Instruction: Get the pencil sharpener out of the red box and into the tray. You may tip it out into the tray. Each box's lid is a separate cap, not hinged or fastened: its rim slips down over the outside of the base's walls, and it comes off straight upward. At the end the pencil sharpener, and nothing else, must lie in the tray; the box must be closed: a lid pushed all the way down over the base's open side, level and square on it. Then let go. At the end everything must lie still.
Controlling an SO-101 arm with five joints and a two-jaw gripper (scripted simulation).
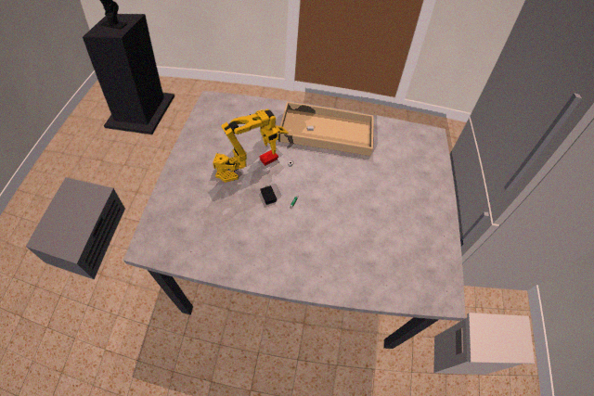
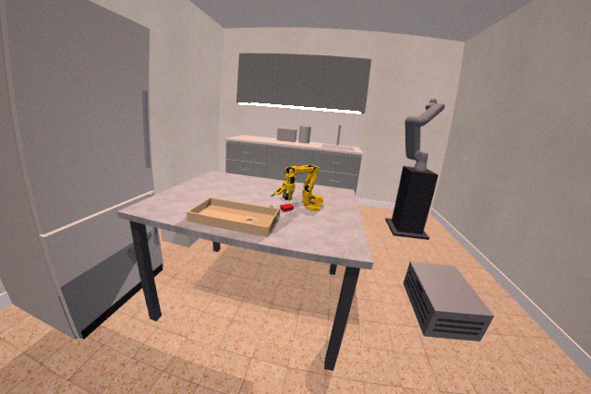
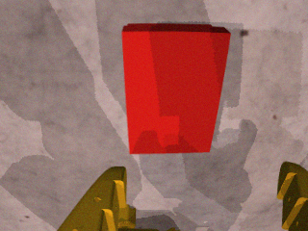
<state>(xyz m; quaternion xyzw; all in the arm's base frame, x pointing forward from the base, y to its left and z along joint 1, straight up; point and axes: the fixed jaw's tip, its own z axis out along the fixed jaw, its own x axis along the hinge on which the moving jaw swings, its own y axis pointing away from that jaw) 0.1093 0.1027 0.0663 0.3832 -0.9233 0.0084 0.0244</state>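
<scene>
The red box (image 1: 268,158) (image 2: 286,207) (image 3: 168,87) stands on the table near the arm. Its upper face is an unbroken flat red surface in the wrist view and looks closed and level; the seam between lid and base cannot be made out. A small light-grey thing, seemingly the pencil sharpener (image 1: 310,128) (image 2: 249,219), lies in the wooden tray (image 1: 330,145) (image 2: 229,225), towards the end nearer the arm. My gripper (image 1: 274,151) (image 2: 287,198) (image 3: 202,168) is partly open and empty. It hangs above the table close to the box; the box lies ahead of its fingertips in the wrist view.
A small white round thing (image 1: 290,162) (image 2: 271,206) lies between the red box and the tray. A black block (image 1: 268,195) and a green stick-like thing (image 1: 293,201) (image 2: 272,195) lie on the side of the red box away from the tray.
</scene>
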